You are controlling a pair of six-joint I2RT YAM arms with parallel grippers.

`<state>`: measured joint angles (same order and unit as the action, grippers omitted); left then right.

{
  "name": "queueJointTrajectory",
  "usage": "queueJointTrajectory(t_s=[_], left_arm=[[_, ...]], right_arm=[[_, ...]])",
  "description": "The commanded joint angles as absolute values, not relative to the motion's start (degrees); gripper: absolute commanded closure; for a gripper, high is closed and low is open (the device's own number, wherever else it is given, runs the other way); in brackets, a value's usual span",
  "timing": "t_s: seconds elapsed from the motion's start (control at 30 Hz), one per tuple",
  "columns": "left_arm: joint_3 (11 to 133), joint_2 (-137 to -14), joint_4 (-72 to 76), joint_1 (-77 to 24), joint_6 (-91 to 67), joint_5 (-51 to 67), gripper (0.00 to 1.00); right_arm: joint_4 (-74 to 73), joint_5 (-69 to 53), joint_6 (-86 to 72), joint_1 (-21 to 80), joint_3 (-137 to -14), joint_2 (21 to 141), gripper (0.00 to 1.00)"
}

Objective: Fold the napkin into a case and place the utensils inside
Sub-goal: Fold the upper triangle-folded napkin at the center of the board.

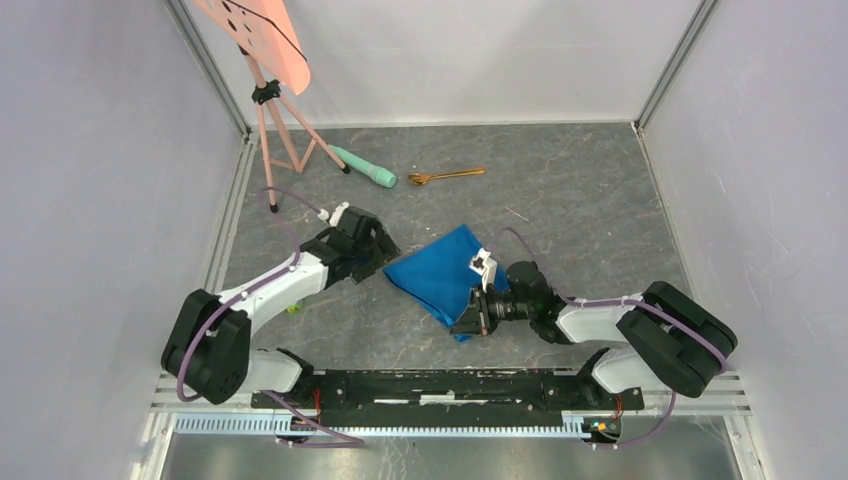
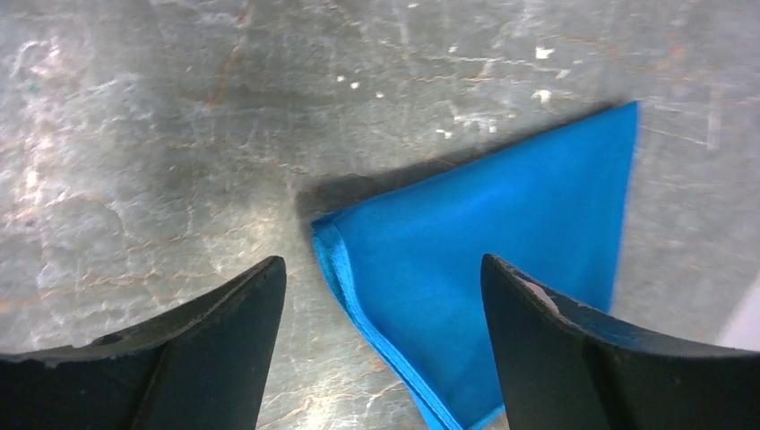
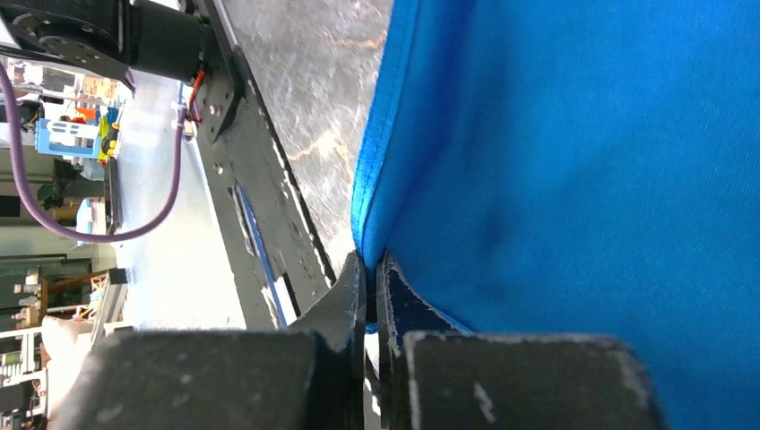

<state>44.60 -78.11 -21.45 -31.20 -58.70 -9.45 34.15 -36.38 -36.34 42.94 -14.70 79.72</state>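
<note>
A: L gripper point(image 2: 384, 262)?
B: Jaws spread, over napkin point(image 1: 440, 270) left corner.
A: R gripper point(image 3: 372, 260)?
B: Pinching napkin's near edge. Napkin mid-table, folded; utensils point(image 1: 446, 176) lie far, close together.

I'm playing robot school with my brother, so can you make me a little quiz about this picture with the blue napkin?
1. True or false: the left tool is squeezing the blue napkin.
2. What is the right tool doing? A) clamped shut on the napkin's edge B) lifting a cup C) wide open in the air
3. Fill the gap: the gold spoon lies on the bare ___, beyond the napkin.
Key: 1 false, its fingers stand open either side of a napkin corner. 2 A. 3 table.
</note>
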Motion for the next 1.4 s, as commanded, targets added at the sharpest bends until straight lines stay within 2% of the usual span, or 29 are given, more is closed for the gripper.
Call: queueJointTrajectory(t_s=[0.0, 0.13, 0.3, 0.43, 1.0, 1.17, 1.3, 1.37], left_arm=[[37.9, -72.6, -3.8, -27.2, -52.8, 3.8, 0.1], [30.4, -70.4, 6.5, -25.4, -54.1, 10.0, 0.04], [24.6, -75.0, 20.2, -20.0, -53.8, 17.4, 0.04], [23.1, -79.0, 25.4, -17.7, -52.7, 19.6, 0.07], [20.0, -85.5, 30.9, -17.7, -51.3, 16.5, 0.21], [20.0, -88.9, 36.8, -17.7, -53.4, 18.0, 0.31], [20.0, -89.1, 38.7, -17.7, -54.2, 18.1, 0.48], [21.0, -88.4, 36.3, -17.7, -52.8, 17.4, 0.62]], right_arm=[[33.9, -36.0, -36.5, 43.5, -19.0, 80.3, 1.0], [30.9, -34.8, -36.1, 44.0, -20.7, 79.0, 0.99], [29.9, -33.9, -36.7, 44.4, -20.7, 77.8, 1.0], [30.0, -33.3, -37.6, 44.4, -20.6, 76.6, 1.0], [31.7, -32.3, -39.2, 44.4, -21.3, 73.0, 0.99], [31.7, -32.3, -39.0, 44.4, -21.5, 73.2, 1.0], [31.5, -32.5, -38.6, 44.4, -20.8, 73.3, 0.99], [31.7, -32.9, -38.3, 44.5, -20.0, 73.5, 1.0]])
